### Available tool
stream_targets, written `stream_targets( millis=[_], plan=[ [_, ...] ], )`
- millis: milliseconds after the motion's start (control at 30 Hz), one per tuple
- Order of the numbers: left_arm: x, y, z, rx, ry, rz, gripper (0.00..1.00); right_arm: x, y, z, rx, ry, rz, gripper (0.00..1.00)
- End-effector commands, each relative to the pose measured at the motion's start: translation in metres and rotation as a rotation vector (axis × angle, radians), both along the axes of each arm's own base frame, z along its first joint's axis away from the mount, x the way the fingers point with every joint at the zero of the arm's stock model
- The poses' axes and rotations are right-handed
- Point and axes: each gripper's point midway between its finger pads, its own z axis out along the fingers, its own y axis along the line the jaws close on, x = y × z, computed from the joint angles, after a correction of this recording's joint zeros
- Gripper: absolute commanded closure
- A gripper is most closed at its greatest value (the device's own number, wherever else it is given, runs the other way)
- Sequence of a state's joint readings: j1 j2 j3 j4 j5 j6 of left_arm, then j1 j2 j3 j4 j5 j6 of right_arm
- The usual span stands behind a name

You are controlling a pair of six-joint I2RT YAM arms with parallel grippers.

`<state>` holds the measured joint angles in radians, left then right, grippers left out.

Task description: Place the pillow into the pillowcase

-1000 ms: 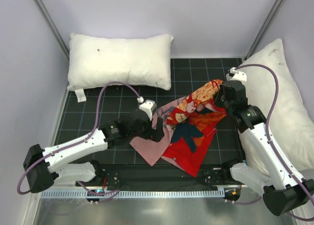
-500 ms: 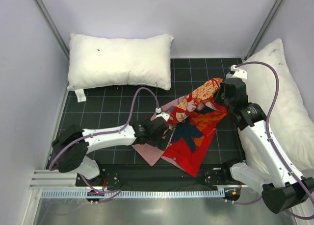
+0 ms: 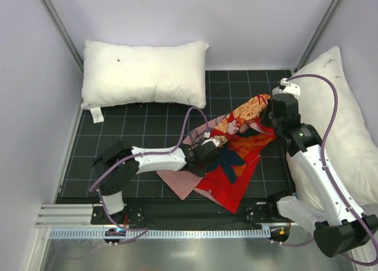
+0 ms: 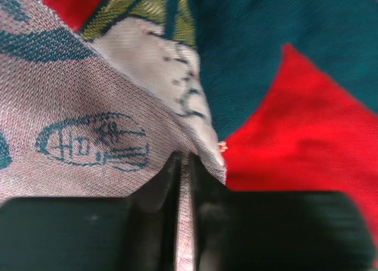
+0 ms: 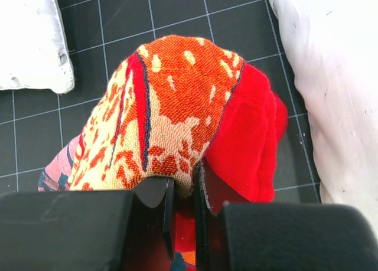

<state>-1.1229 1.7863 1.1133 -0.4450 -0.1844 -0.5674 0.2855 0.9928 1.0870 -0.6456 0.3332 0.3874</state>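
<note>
The pillow (image 3: pixel 144 73) is plump and white and lies at the back left of the mat; one corner of the pillow (image 5: pixel 29 41) shows in the right wrist view. The red printed pillowcase (image 3: pixel 236 165) lies crumpled at the middle, with a pink reverse flap at its left. My left gripper (image 3: pixel 220 154) reaches across it and is shut on a thin pinkish edge of the pillowcase (image 4: pixel 118 135), the fabric pinched at the left gripper (image 4: pixel 183 165). My right gripper (image 3: pixel 267 120) holds up the far end, and that right gripper (image 5: pixel 184 185) is shut on a bunched orange and red fold of the pillowcase (image 5: pixel 177 105).
A larger white pillow (image 3: pixel 336 123) with dark specks leans along the right wall, close to the right arm; the same larger pillow (image 5: pixel 336 76) fills the right side of the right wrist view. The black gridded mat (image 3: pixel 147 126) covers the table. Grey walls enclose three sides.
My left arm has stretched to the right over the pillowcase, and its gripper went from open to shut on the fabric's edge. The right gripper has held its grip almost without moving.
</note>
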Motion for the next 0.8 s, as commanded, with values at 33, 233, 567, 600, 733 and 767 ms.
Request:
stream_targets(
  millis=[33,233,567,600,733,767],
  plan=[
    [0.017,0.011,0.013,0.022,-0.062,0.051,1.0,0.002,-0.006,0.036,0.013,-0.103,-0.017,0.96],
    [0.015,0.021,0.05,-0.114,-0.059,0.078,0.57,0.0,-0.008,0.042,0.015,-0.115,-0.018,0.96],
    [-0.009,0.004,0.055,-0.208,0.004,-0.033,0.15,0.001,-0.004,0.041,0.014,-0.107,0.013,0.89],
    [-0.01,0.003,0.047,-0.184,0.016,-0.039,0.15,0.002,-0.002,0.043,0.017,-0.111,0.025,0.88],
    [-0.009,-0.007,0.039,-0.152,0.025,-0.047,0.15,0.004,0.0,0.04,0.022,-0.104,0.035,0.88],
    [-0.006,-0.007,0.037,-0.139,0.016,-0.037,0.15,0.004,0.001,0.039,0.024,-0.1,0.041,0.88]
  ],
)
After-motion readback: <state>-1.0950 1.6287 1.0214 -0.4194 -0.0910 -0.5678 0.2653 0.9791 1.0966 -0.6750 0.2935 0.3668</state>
